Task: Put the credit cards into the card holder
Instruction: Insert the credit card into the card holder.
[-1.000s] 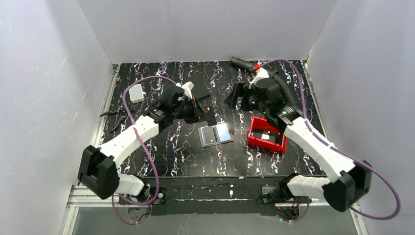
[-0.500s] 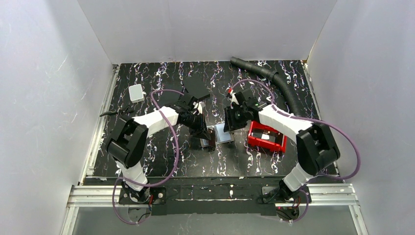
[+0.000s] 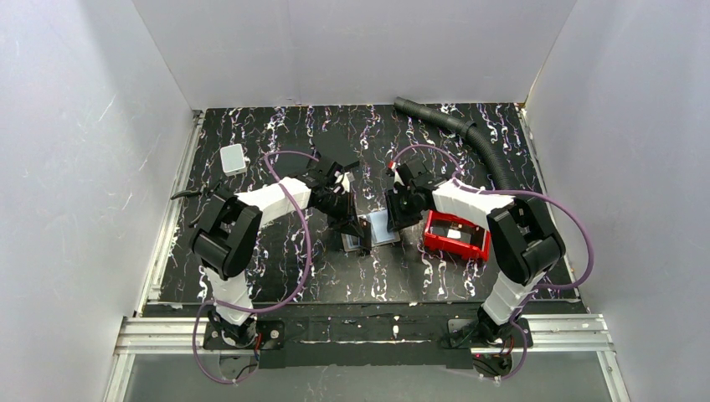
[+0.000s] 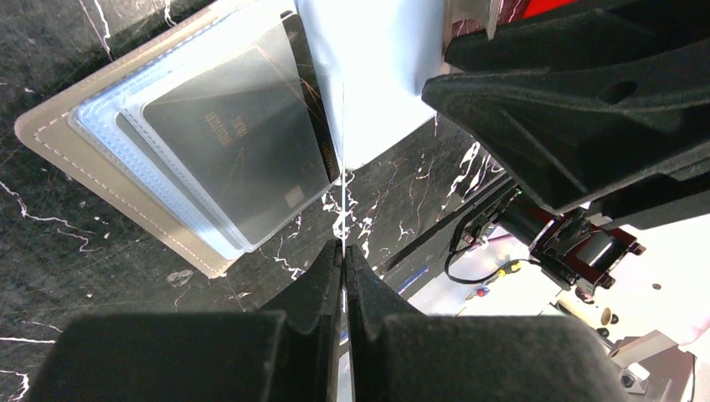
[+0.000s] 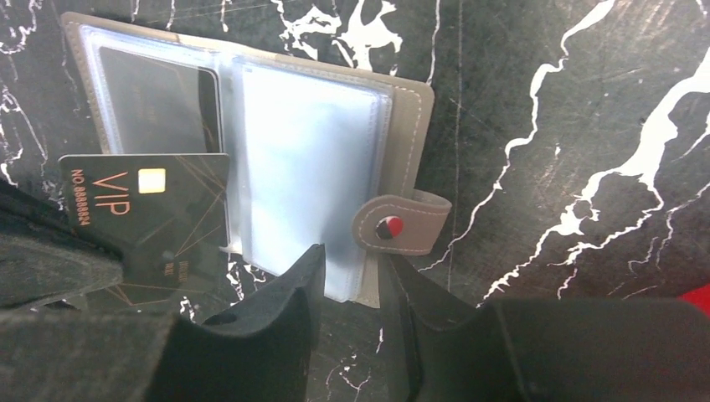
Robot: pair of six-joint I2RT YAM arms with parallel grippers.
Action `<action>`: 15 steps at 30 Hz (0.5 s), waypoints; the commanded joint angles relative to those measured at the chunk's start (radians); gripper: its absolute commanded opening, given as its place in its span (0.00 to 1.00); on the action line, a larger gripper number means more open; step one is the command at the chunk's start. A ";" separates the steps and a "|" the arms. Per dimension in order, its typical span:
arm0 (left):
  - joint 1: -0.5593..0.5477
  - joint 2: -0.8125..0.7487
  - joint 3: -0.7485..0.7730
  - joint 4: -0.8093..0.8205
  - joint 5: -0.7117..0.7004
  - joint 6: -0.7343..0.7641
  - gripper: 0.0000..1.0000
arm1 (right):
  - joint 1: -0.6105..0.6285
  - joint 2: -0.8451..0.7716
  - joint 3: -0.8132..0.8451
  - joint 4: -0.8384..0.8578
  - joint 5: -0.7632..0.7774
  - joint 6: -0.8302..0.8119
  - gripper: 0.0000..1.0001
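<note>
Card holder [image 5: 310,151]: open flat at centre of bench [image 5: 544,126], clear sleeves up, snap tab [image 5: 393,226] on its right-arm side.
Credit card [image 5: 146,213]: overlaps the left page's near corner, long axis running along the holder's fold.
Left gripper [image 4: 343,251]: clamped on that card's edge; likely the inserting arm.
Right gripper [image 5: 347,268]: jaws partly apart, straddling the holder's near edge beside the tab; whether it grips cannot be told.

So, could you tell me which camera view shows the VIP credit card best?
Right wrist: the VIP credit card is face-on, lettering legible. Left wrist sees only its edge, in the left gripper; top external: indistinct.
</note>
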 commanded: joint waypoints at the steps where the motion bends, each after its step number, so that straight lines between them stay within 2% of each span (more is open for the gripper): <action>1: -0.001 -0.001 0.028 -0.032 0.005 0.015 0.00 | -0.012 0.003 -0.020 0.056 0.048 -0.013 0.37; 5: -0.001 0.023 0.030 -0.026 0.008 0.005 0.00 | -0.024 0.018 -0.043 0.095 0.028 -0.007 0.32; 9: -0.001 0.035 0.025 -0.009 -0.002 -0.013 0.00 | -0.031 0.038 -0.057 0.118 -0.001 -0.004 0.23; 15: 0.000 0.053 0.014 0.030 -0.004 -0.043 0.00 | -0.031 0.061 -0.065 0.141 -0.025 -0.004 0.20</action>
